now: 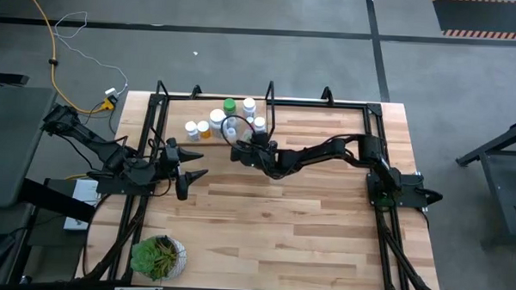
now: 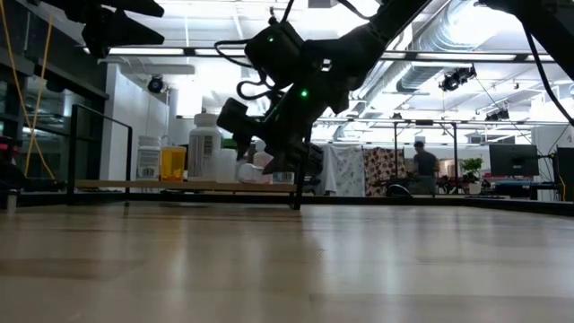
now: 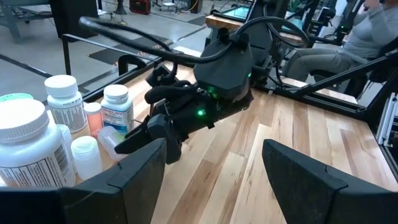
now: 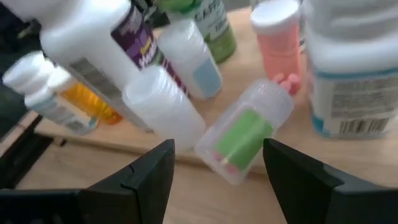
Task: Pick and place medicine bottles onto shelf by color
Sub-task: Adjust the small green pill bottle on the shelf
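Observation:
The shelf [image 1: 174, 140] stands at the table's far left and bears several medicine bottles [image 1: 218, 119]: white ones, a green one [image 4: 208, 22], an orange one [image 4: 93, 102] and a pink one [image 4: 280, 37]. A clear bottle with a green label [image 4: 245, 140] lies on its side on the plank's near edge. My right gripper [image 4: 217, 180] is open and empty just in front of that lying bottle; it also shows in the high view [image 1: 238, 153] and the low view [image 2: 278, 152]. My left gripper [image 1: 199, 163] is open and empty near the shelf's front; its own view [image 3: 211, 180] shows it too.
A leafy plant in a pot [image 1: 158, 256] stands at the table's near left corner. The shelf's black posts [image 1: 270, 98] rise beside my right gripper. The two grippers are close together before the shelf. A person [image 2: 421, 166] is in the room beyond the table.

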Controlling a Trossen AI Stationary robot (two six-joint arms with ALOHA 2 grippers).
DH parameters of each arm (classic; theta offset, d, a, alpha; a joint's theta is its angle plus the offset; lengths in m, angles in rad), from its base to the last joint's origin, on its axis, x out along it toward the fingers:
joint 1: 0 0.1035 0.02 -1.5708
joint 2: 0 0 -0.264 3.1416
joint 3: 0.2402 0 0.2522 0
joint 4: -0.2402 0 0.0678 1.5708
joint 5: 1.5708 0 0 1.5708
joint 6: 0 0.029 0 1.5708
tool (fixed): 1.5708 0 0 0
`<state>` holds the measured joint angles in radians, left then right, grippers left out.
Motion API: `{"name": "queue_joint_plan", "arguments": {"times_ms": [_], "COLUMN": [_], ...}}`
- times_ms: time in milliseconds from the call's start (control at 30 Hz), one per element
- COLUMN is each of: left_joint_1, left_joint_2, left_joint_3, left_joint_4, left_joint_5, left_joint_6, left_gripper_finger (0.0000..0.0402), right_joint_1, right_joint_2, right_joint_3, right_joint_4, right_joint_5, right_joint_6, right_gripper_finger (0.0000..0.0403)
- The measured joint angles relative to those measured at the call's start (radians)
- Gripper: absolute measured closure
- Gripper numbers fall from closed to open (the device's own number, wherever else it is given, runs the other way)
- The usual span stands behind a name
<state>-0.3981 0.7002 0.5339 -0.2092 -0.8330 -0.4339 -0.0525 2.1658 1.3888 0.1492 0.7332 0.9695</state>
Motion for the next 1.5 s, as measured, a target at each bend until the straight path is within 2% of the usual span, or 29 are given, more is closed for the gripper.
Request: {"name": "queue_joint_plan", "arguments": {"times_ms": [100,733,1000,1233,1400,1500], "left_joint_1": [0.000,0.000,0.000,0.000,0.000,0.000], "left_joint_2": [0.000,0.000,0.000,0.000,0.000,0.000], "left_joint_3": [0.000,0.000,0.000,0.000,0.000,0.000], "left_joint_4": [0.000,-0.003,-0.003,-0.003,-0.003,-0.003], "left_joint_5": [0.000,0.000,0.000,0.000,0.000,0.001], "left_joint_6": [0.000,0.000,0.000,0.000,0.000,0.000], "left_gripper_finger": [0.0145,0.0145,0.0145,0.0145,0.0145,0.0145], "right_joint_1": [-0.008,0.011,0.048,0.092,0.124,0.138], "right_joint_2": [0.000,0.000,0.000,0.000,-0.002,-0.002], "right_joint_3": [0.000,0.000,0.000,0.000,0.004,0.078], "right_joint_4": [-0.028,-0.056,-0.083,-0.076,0.094,-0.001], "right_joint_5": [-0.034,-0.028,0.073,0.085,-0.010,-0.046], "right_joint_6": [0.023,0.018,0.017,0.017,-0.123,-0.262], "right_gripper_finger": [0.0167,0.0167,0.0167,0.0167,0.0167,0.0167]}}
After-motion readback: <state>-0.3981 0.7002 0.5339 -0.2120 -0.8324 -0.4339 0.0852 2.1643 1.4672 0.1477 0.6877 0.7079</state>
